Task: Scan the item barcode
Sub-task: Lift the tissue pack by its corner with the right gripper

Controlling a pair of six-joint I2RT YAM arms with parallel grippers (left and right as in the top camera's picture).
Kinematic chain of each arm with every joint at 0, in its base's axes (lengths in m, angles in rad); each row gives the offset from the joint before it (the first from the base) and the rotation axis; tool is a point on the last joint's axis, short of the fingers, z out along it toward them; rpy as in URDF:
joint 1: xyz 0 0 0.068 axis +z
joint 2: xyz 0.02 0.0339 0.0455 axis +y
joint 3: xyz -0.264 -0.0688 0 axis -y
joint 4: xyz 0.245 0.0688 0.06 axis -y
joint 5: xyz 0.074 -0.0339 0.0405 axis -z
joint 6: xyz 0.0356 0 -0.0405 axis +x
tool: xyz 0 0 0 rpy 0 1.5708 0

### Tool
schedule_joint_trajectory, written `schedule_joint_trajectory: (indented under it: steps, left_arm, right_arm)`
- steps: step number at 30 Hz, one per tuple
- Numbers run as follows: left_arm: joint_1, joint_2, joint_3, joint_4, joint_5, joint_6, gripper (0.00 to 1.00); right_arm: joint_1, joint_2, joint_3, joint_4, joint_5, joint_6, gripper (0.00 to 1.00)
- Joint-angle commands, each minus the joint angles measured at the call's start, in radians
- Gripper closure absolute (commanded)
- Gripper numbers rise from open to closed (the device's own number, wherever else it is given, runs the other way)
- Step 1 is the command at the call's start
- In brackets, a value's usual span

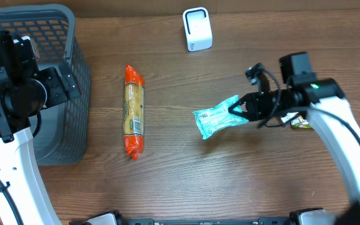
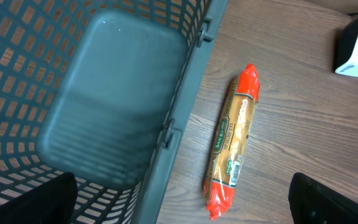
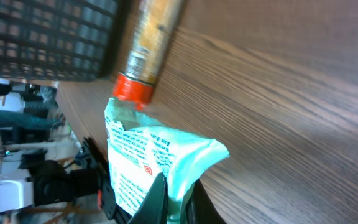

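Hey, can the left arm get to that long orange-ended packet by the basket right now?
Probably yes. The left gripper is open and empty above the basket, and the packet lies uncovered just past the basket wall.

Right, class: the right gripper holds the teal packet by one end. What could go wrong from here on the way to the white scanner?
1. The right gripper pinches only the very end of the teal packet, so the limp film could slip out or droop when moved.
2. The packet looks crumpled and no barcode shows clearly, so the code might be creased or end up facing away from the scanner.
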Motion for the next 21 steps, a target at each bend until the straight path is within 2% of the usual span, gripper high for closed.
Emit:
schedule_joint_trajectory:
  steps: [1, 10, 21]
  left_arm:
    - [0.0, 0.006, -0.002, 0.004, 0.008, -0.007, 0.0]
    - [0.0, 0.006, -0.002, 0.004, 0.008, -0.007, 0.0]
    - [0.0, 0.006, -0.003, 0.004, 0.008, -0.007, 0.0]
  right_arm:
    - [0.003, -0.096, 0.02, 0.001, -0.016, 0.06, 0.96]
    - [0.003, -0.253, 0.071, -0.01, -0.005, 0.147, 0.96]
    - [0.003, -0.263, 0.206, -0.109, -0.005, 0.155, 0.96]
